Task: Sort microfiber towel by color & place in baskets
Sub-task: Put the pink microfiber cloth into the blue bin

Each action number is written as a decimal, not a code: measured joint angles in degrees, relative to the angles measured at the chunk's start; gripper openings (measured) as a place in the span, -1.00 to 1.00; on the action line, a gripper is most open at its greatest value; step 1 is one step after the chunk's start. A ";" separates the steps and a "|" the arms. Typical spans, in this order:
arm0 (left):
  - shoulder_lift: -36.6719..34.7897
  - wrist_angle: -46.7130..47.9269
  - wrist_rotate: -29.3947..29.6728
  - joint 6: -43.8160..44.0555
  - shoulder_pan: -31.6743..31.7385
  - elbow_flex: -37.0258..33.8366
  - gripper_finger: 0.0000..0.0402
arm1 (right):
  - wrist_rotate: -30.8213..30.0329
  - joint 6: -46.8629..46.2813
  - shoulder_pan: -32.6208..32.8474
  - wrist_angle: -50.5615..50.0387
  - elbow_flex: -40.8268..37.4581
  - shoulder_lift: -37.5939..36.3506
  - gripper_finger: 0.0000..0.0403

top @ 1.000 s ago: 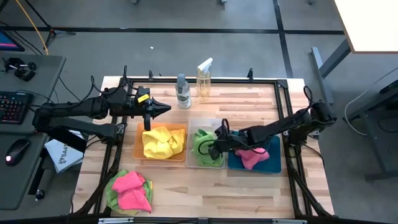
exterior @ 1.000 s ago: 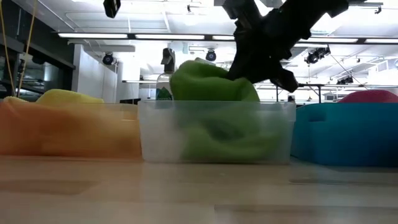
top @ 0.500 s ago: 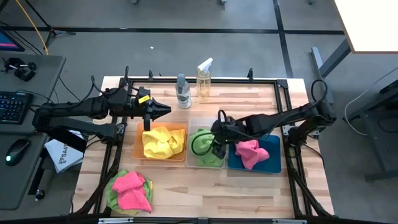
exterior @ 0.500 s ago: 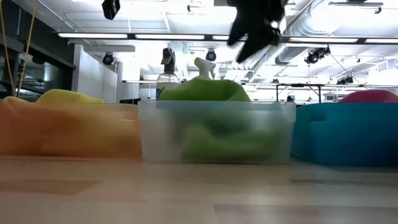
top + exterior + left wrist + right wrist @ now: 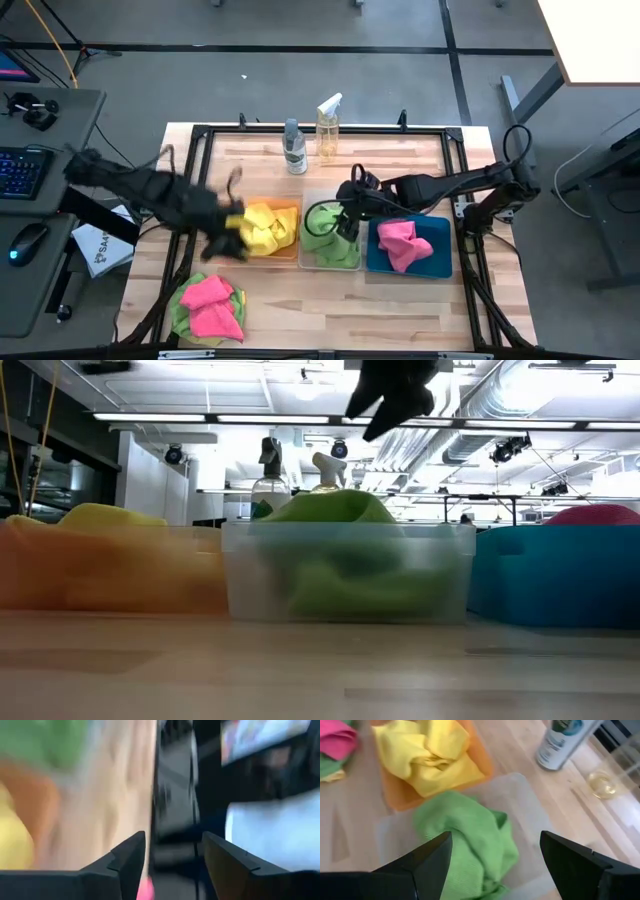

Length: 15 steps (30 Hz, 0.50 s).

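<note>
Yellow towels (image 5: 258,226) fill the orange basket (image 5: 222,232). Green towels (image 5: 470,840) lie heaped in the clear basket (image 5: 350,262), rising above its rim (image 5: 335,510). A pink towel (image 5: 402,242) lies in the blue basket (image 5: 440,262). A loose pile, pink (image 5: 212,305) on top of green and yellow, rests on the table at the near left. My right gripper (image 5: 496,837) hangs open above the green heap (image 5: 342,220), clear of it. My left gripper (image 5: 174,852) is open and blurred, at the orange basket's near left corner (image 5: 228,248), holding nothing.
Two spray bottles (image 5: 293,148) (image 5: 327,128) stand at the far edge behind the baskets. A black frame (image 5: 200,135) runs around the tabletop. Bare wood lies along the near edge, right of the pile (image 5: 380,310).
My right gripper has let go of a green towel and risen; the towel has dropped onto the heap in the clear basket. My left arm has swung quickly from the far side of the orange basket toward the near left edge, toward the loose pile.
</note>
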<state>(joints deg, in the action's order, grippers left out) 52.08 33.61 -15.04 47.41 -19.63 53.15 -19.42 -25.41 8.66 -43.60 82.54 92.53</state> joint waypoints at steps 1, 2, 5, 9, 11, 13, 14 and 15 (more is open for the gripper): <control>0.92 1.27 0.12 2.13 -3.92 0.04 -0.06 | 0.00 0.01 -0.47 -0.50 0.00 0.00 0.48; 1.97 2.30 0.52 4.22 -7.61 0.14 -0.05 | 0.02 0.16 -0.94 -1.09 0.00 0.00 0.48; 6.27 6.85 3.06 9.70 -18.26 0.13 -0.05 | 0.16 1.43 -2.14 -1.57 -0.02 0.00 0.48; 12.47 13.64 6.73 17.76 -29.46 0.11 -0.05 | 0.19 3.46 -3.24 -1.65 -0.02 0.00 0.48; 15.78 15.12 8.35 21.95 -32.95 0.11 -0.05 | 0.22 4.59 -3.53 -1.65 -0.02 0.00 0.48; 18.62 16.12 9.15 25.37 -35.19 0.11 -0.05 | 0.39 5.20 -3.82 -1.72 -0.07 0.00 0.48; 20.05 16.89 9.25 26.89 -35.92 0.11 -0.05 | 0.37 5.59 -3.93 -1.81 -0.07 0.00 0.48; 21.46 17.82 9.49 28.07 -36.50 0.11 -0.05 | 0.39 6.06 -4.13 -1.83 -0.07 0.00 0.48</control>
<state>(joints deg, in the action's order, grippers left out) 73.55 51.44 -5.55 75.48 -56.13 53.25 -19.03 -19.35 4.53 -45.43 82.48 92.53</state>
